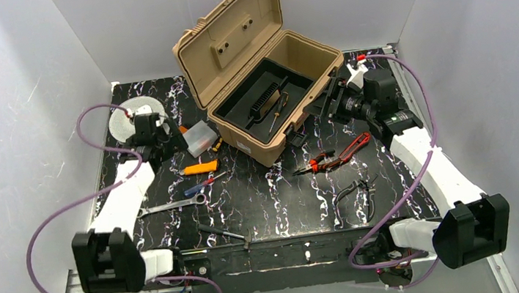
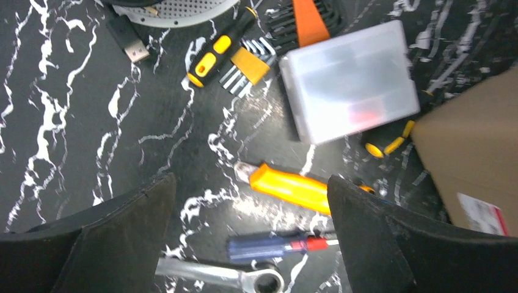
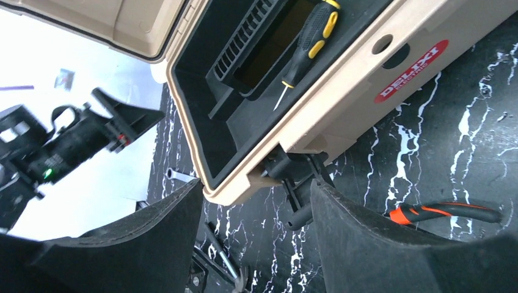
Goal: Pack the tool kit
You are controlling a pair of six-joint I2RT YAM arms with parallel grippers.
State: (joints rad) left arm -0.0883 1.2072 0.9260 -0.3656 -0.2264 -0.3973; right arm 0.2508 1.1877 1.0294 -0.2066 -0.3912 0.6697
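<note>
The tan toolbox [image 1: 240, 135] stands lid-up at the tabletop's [image 1: 278, 203] back so tools can drop into its tray [image 3: 241, 116], where one screwdriver [image 3: 308, 36] lies; the left pincer [image 2: 249, 189] gapes empty above an orange-handled tool [image 2: 290, 186], while the right pincer [image 3: 255, 186], parted and empty, faces the box's corner.

A robotics lab test cell: plain white panel walls [image 1: 6, 87] enclose the black, white-veined worktop [image 1: 278, 203], with two white robot arms [image 1: 124, 199] bolted at its near edge.
</note>
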